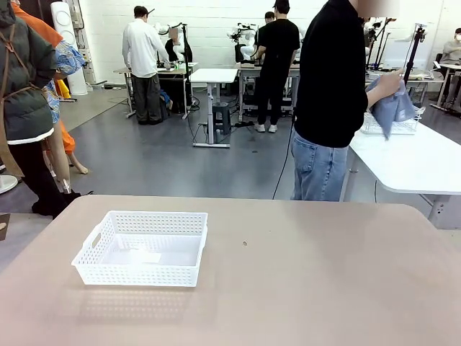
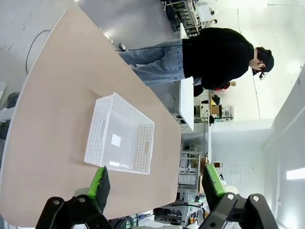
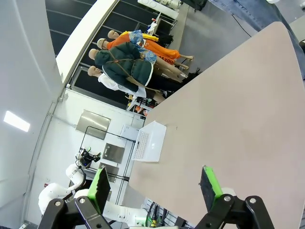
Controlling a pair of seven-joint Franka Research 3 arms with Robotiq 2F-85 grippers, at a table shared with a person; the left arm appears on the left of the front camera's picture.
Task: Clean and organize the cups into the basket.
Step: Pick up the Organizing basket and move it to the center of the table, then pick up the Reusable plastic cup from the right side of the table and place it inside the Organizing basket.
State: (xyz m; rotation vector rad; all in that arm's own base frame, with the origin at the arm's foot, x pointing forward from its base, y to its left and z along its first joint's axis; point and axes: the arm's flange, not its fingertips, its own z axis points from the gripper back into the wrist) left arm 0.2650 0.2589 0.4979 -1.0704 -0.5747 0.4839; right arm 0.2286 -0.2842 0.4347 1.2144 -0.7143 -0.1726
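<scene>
The white lattice basket sits with nothing in it on the left part of the tan table. The cups are out of view. My left gripper hangs high above the table, open with nothing between its green pads, and the basket lies just beyond its fingertips. My right gripper is also open with nothing in it, held above the table's bare surface, with the basket far off near the opposite edge.
A person in a black top and jeans stands at the far side, turned toward a white side table, holding a blue cloth in front of a wire rack.
</scene>
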